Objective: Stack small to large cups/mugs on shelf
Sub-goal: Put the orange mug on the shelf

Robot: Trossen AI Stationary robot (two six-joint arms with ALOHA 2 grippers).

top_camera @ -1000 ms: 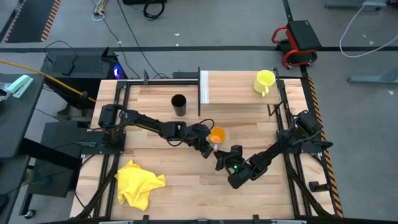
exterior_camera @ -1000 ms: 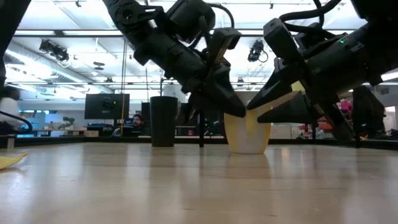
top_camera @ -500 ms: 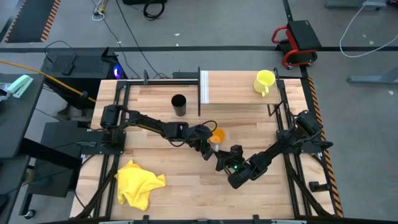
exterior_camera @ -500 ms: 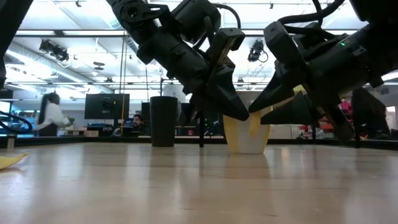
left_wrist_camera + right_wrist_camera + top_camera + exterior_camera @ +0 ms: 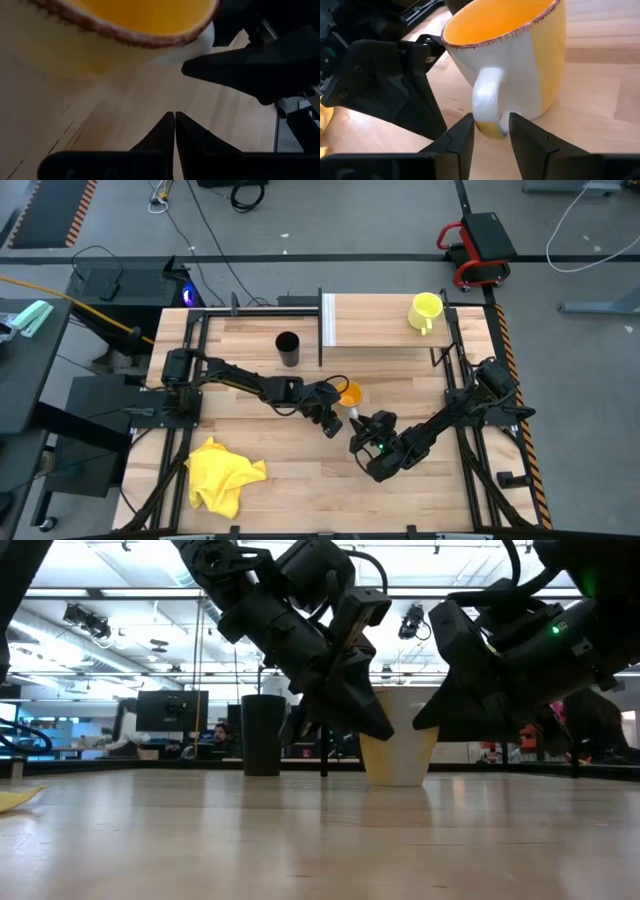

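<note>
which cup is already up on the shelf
The yellow-green mug, standing at the shelf's far right end. The orange cup and black cup stand on the tabletop.

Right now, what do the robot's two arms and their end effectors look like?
Both arms are dark and jointed. The left end effector has two slim black tapered fingers and a black cable looping above it. The right end effector has blocky black fingers and a small green light behind it.
</note>
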